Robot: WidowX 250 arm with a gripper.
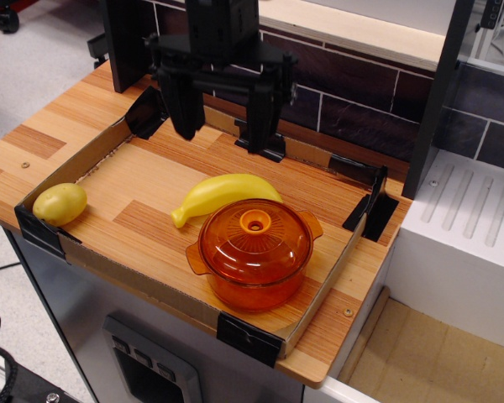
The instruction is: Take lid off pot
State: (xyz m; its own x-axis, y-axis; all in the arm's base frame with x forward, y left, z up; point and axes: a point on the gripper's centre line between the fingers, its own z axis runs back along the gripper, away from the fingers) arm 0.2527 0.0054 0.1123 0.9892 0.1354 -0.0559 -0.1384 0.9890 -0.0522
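The translucent orange lid (254,238) with its ring knob sits shut on the orange pot (256,285), which stands at the front right of the cardboard-edged wooden tray (134,180). My black gripper (223,134) hangs open above the tray's back middle, its two fingers (185,109) wide apart. It is above and behind the pot, apart from it, and holds nothing.
A yellow banana (221,194) lies just behind and left of the pot, touching or nearly touching it. A yellow potato (60,203) sits at the tray's front left corner. A dark tiled wall (353,109) backs the tray. A white ribbed unit (479,227) stands to the right.
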